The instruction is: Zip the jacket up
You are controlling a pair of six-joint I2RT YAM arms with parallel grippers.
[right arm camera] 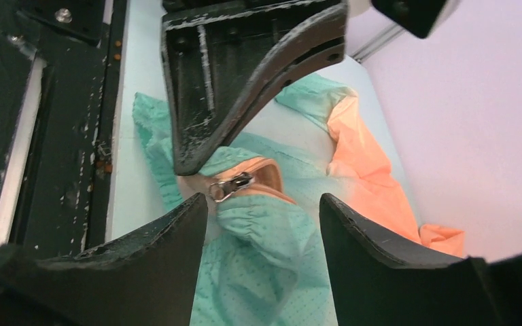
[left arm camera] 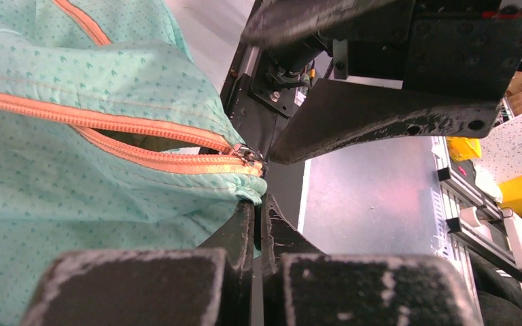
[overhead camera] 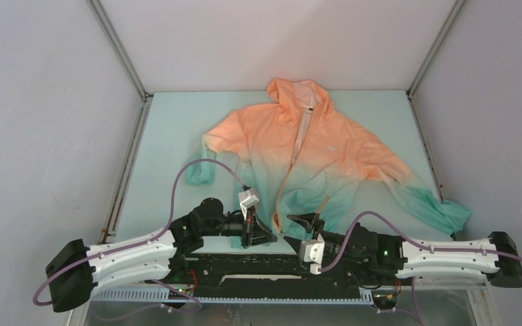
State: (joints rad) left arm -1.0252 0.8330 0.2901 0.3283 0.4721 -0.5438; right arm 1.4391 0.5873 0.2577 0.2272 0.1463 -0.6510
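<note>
The left gripper (left arm camera: 258, 224) has its fingers pressed together on the mint hem fabric just below the foot of the zipper, pinching the cloth there, while the right gripper (right arm camera: 265, 210) stands with its fingers spread, the zipper slider (right arm camera: 230, 186) and its small metal pull lying in the gap between them and not yet gripped. In the left wrist view the slider (left arm camera: 248, 154) sits at the very bottom of the orange zipper tape (left arm camera: 109, 125), whose two rows part above it, so the front is open nearly its whole length. The jacket (overhead camera: 312, 146) lies spread flat on the pale green table (overhead camera: 170, 122), hood toward the far wall, sleeves out to either side, hem nearest the arms. It looks thin and light, a soft cloth that will bunch, wrinkle and slide over the table rather than hold its shape; judged from that, pulling the slider alone would likely drag the whole garment along, so the hem pinch serves as the anchor. The best hold for the right fingers seems to be the metal pull tab itself, small and probably slippery, taken squarely and drawn toward the hood along the line of the teeth, keeping the tape taut so loose fabric does not feed into the slider and jam it
</note>
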